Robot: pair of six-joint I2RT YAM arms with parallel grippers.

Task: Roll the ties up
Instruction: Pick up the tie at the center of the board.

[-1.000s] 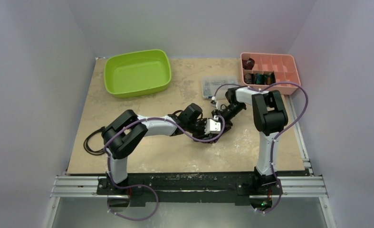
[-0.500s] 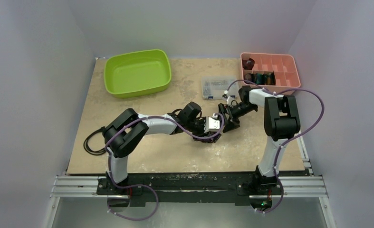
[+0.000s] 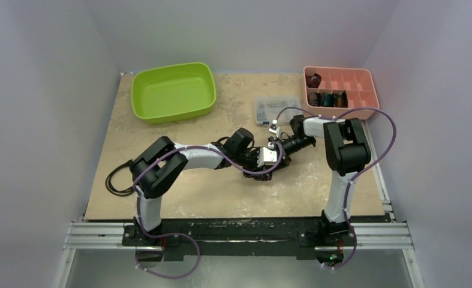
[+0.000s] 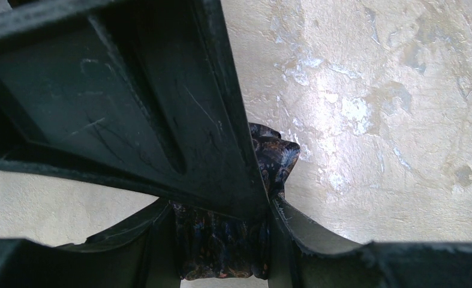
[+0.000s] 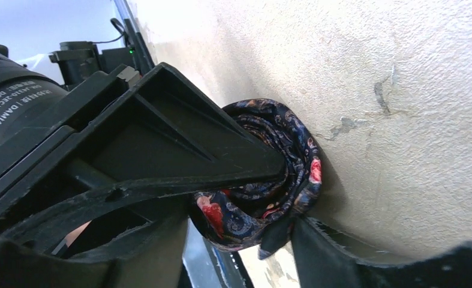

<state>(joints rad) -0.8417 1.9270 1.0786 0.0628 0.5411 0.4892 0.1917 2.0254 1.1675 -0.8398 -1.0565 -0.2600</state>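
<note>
Near edge: a metal rail [image 3: 239, 235] runs along the front with both arm bases bolted to it. The table [image 3: 221, 198] begins just behind it.
Front room: the tabletop between the bases and the grippers is bare, a wide strip from left to right.
Left edge: a black cable [image 3: 118, 180] loops at the table's left border, just beside the elbow of the left arm [image 3: 155, 171].
Right edge: the right arm [image 3: 341, 144] stands close to the right border. Its purple cord [image 3: 394, 133] arcs out past that edge toward the wall.
Tie: the tie [image 5: 263, 180], dark with red-pink flowers, is a rolled coil on the table, slightly right of centre, between the two grippers.
Left gripper: the left gripper [image 4: 221, 222] is clamped on the roll, with a finger on each side of the fabric.
Right gripper: the right gripper [image 5: 242, 216] straddles the same roll with both fingers against the cloth. I cannot tell whether they squeeze it.
Crowding: the two grippers meet nose to nose over the roll.
Behind the grippers: a clear box [image 3: 269, 110] sits near the right wrist, on its far side.
Far left: a green bin [image 3: 173, 93] sits in the far-left corner, well apart from both arms.
Far right: a pink tray [image 3: 339, 68] sits in the far-right corner, with rolled coils [image 3: 327, 98] in its left cells.
Change: half a second ago the right arm's elbow leaned further right and its cord swung wider. It has since drawn back in, and the right gripper sits tighter against the left one. The left arm, bin, box and tray have not moved.
</note>
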